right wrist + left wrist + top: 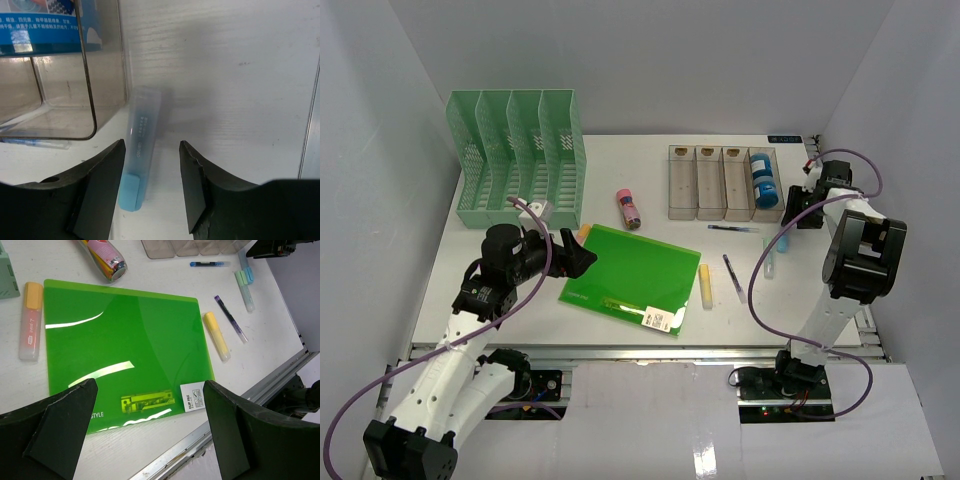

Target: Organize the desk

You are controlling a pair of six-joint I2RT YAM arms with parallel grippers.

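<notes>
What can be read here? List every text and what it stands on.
"CLIP FILE": white label on the green folder.
"STYLE": printed at the green folder's near edge.
Orange highlighter and blue highlighter: print too small to read.
Blue label: Chinese characters, too blurred to read.

counted by kind
one file rack [515, 160], one four-compartment tray [685, 188], one green clip file [635, 265], four highlighters [217, 335], two pens [230, 317], one pink tube [628, 208], one blue-labelled container [764, 182].

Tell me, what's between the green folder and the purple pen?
A yellow highlighter lies there, alongside the green clip file and the purple pen; the left wrist view shows it best.
</notes>
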